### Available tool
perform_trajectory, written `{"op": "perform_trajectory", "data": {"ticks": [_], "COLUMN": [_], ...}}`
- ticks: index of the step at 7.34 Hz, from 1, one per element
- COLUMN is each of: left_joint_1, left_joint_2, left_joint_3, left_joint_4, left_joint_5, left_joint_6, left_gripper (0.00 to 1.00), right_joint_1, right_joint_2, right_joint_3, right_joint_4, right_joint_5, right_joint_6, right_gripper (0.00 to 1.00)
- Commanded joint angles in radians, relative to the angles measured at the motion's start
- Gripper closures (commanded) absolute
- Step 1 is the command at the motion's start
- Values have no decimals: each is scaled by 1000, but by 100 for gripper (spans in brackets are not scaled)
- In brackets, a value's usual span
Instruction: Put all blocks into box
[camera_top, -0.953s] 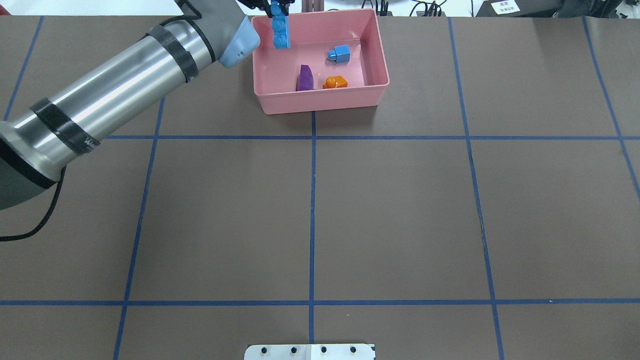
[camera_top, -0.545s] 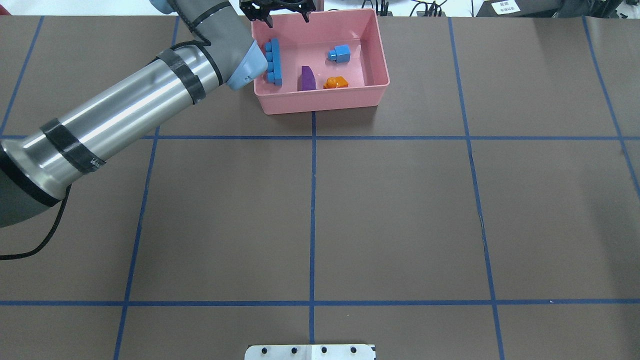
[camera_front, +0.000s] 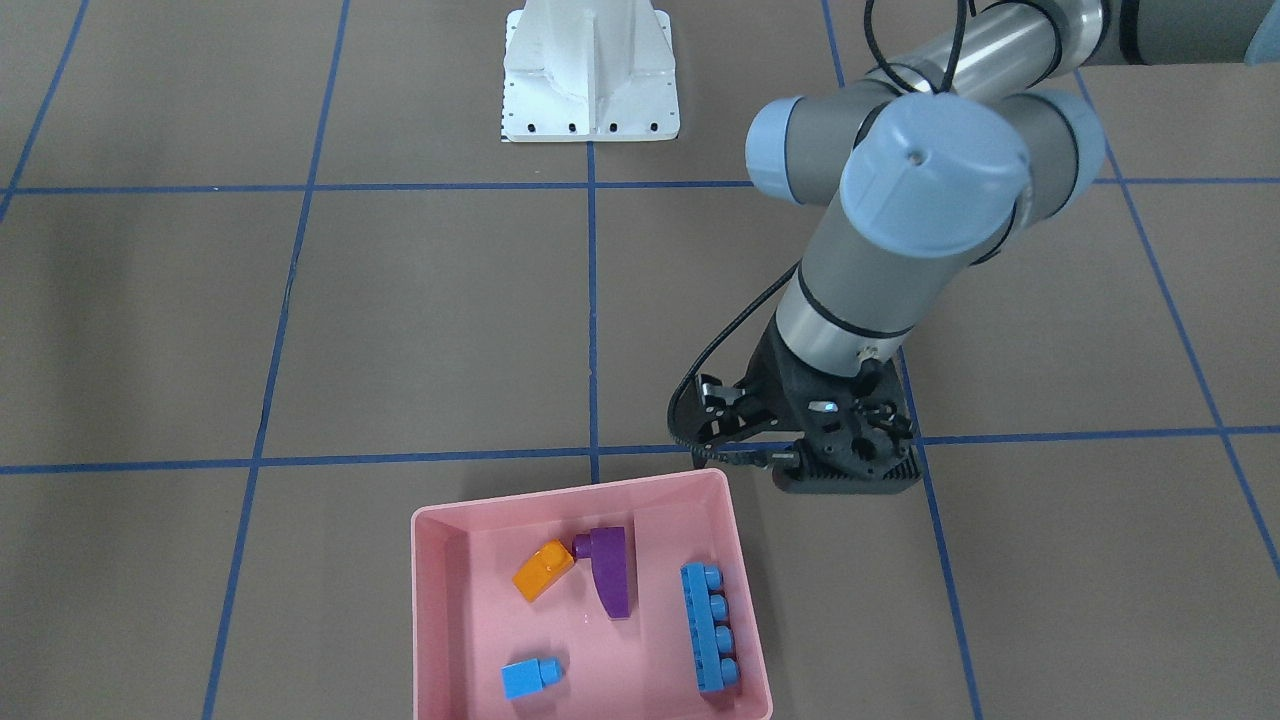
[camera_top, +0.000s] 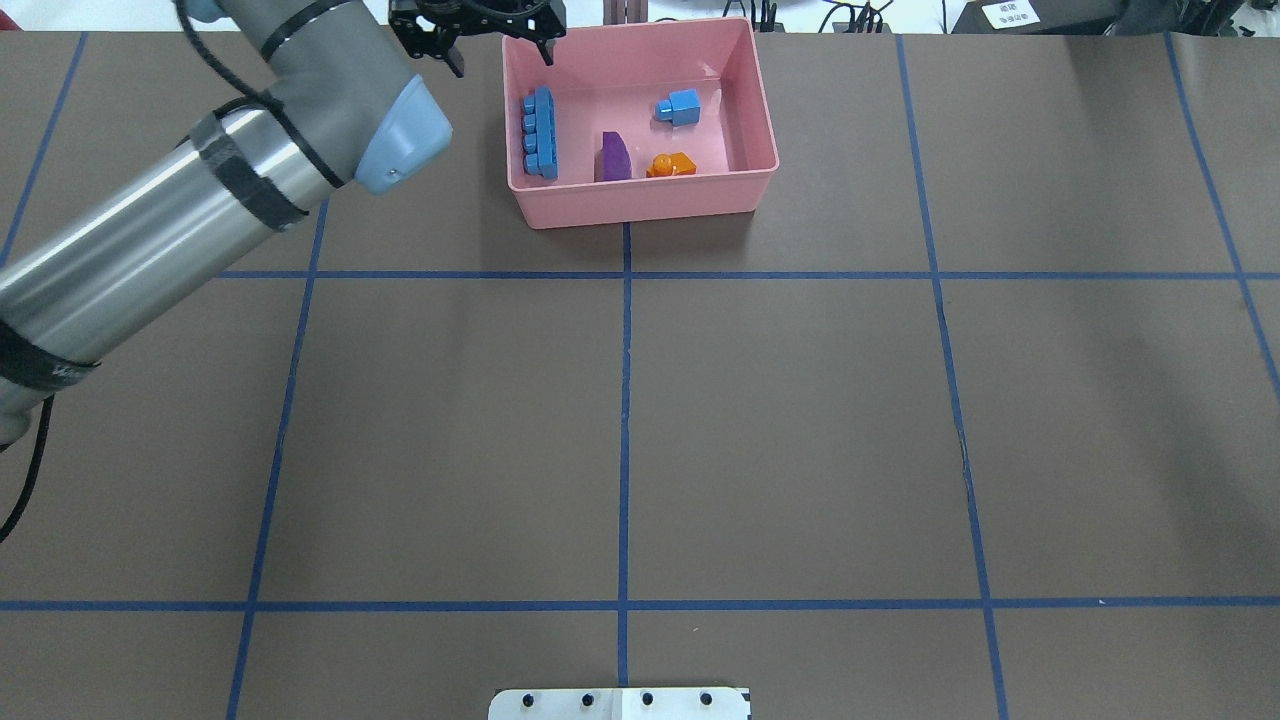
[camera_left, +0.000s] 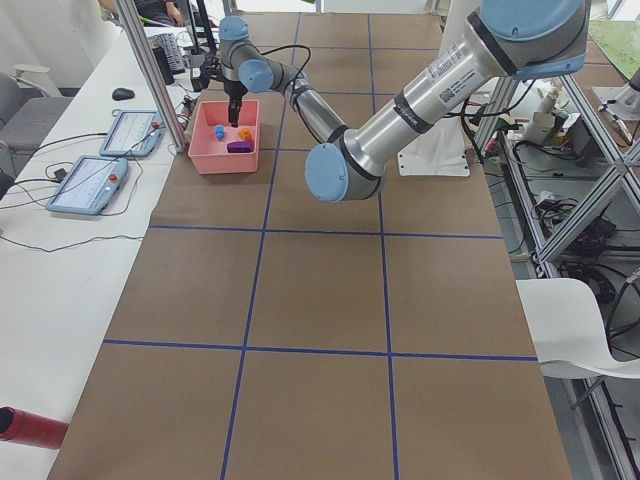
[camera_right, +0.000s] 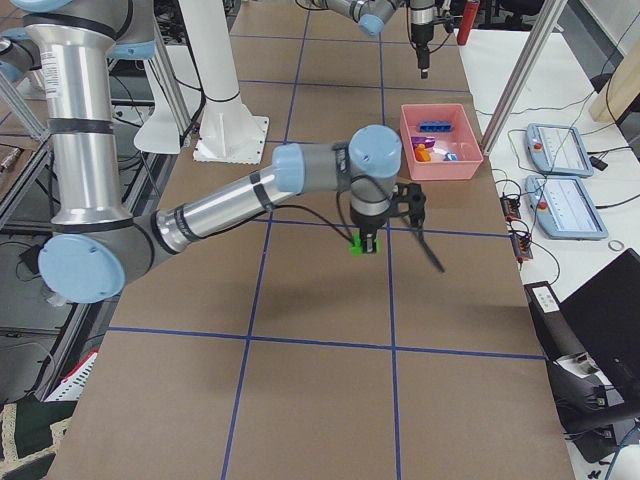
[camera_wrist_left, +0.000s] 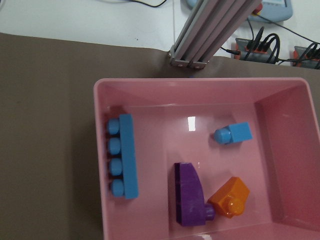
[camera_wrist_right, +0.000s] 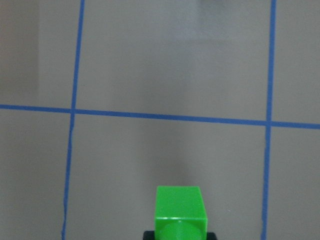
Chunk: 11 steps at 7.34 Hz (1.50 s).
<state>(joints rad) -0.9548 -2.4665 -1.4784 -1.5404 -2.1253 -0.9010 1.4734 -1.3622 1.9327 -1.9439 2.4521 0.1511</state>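
Note:
The pink box (camera_top: 640, 205) stands at the far middle of the table. In it lie the long blue block (camera_top: 538, 132) by the left wall, the purple block (camera_top: 613, 157), the orange block (camera_top: 670, 164) and the small blue block (camera_top: 682, 107). My left gripper (camera_top: 500, 50) is open and empty, high over the box's far left corner. The left wrist view looks down on the box (camera_wrist_left: 200, 85) and these blocks. The green block (camera_wrist_right: 180, 207) sits between my right gripper's (camera_wrist_right: 180, 236) tips. In the exterior right view it (camera_right: 357, 247) is high over the table.
The white robot base (camera_front: 590, 70) is at the table's near edge. An aluminium post (camera_wrist_left: 210, 35) and cables stand just beyond the box's far wall. Blue tape lines cross the brown table. Control tablets (camera_right: 555, 150) lie off the table beside the box.
One second ago my left gripper held the long blue block over the box. It let go, and the block now lies by the box's left wall. The open gripper has moved left.

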Motion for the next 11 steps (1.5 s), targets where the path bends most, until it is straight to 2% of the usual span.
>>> {"op": "perform_trajectory", "data": {"ticks": [1, 2, 3, 5, 6, 8, 9, 10, 11], "left_joint_1": [-22, -28, -36, -42, -45, -61, -64, -65, -68], "left_joint_2": [280, 422, 519, 618, 665, 756, 805, 842, 865], "left_joint_3": [-355, -461, -526, -549, -568, -579, -586, -583, -579], "left_joint_4": [204, 204, 204, 198, 200, 195, 163, 114, 83], "left_joint_5": [2, 2, 5, 19, 68, 108, 110, 108, 107], "left_joint_6": [192, 250, 292, 368, 448, 618, 661, 643, 654], "left_gripper": [0, 0, 0, 0, 0, 0, 0, 0, 0], "right_joint_1": [-212, -276, -327, -421, -456, -520, -527, -528, -530], "right_joint_2": [380, 544, 660, 780, 822, 888, 908, 911, 916], "right_joint_3": [-215, -365, -515, -812, -921, -1029, -1072, -1075, -1075], "right_joint_4": [11, 22, 114, 505, 651, 739, 791, 798, 800], "right_joint_5": [-83, -99, -126, -189, -209, -324, -332, -332, -343], "right_joint_6": [263, 345, 404, 642, 707, 714, 723, 752, 755], "right_gripper": [100, 100, 100, 100, 100, 100, 100, 9, 0]}}
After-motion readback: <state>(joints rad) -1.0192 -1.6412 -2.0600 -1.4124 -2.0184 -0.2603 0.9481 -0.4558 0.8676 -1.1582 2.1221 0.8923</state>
